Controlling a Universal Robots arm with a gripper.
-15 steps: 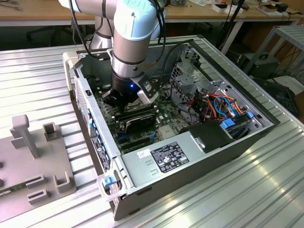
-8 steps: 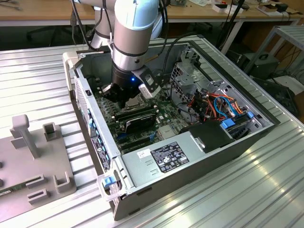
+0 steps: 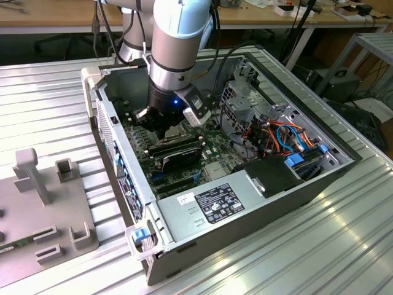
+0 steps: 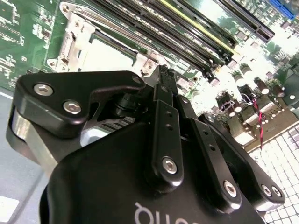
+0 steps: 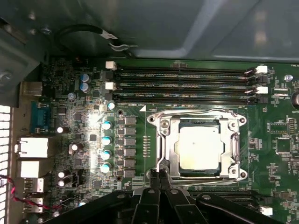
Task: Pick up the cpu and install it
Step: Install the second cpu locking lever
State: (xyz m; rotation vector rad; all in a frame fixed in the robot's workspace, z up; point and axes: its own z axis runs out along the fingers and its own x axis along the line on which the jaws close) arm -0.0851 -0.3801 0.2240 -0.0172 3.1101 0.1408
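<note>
**CPU seated in socket, gripper closed and empty just beside it**

With the arm reaching down into the open PC case (image 3: 184,203), your landmark is the socket frame (image 5: 232,149) on the motherboard (image 5: 135,149).

In the exterior view, off the case toward the exterior view's left, a grey fixture block (image 3: 37,203) sits on the ribbed table (image 3: 295,258). The gripper (image 3: 161,129) hangs over the board inside the case; the power supply (image 3: 215,206) lies along the near wall.

In the first wrist view, you see capacitors (image 5: 106,140) and rear port blocks (image 5: 32,148) well to one side of the frame. The cpu (image 5: 200,147) lies flat inside the frame, silver top up, frame bars along its edges. The memory slots (image 5: 182,84) run parallel just beyond the frame. The gripper (image 5: 160,175) has its fingertips pressed together with nothing between them, tips right at the frame's near corner, beside the cpu and not on it.

In the second wrist view, the fingers (image 4: 167,116) read the same: closed, empty, with the frame (image 4: 74,42) just past them.
</note>
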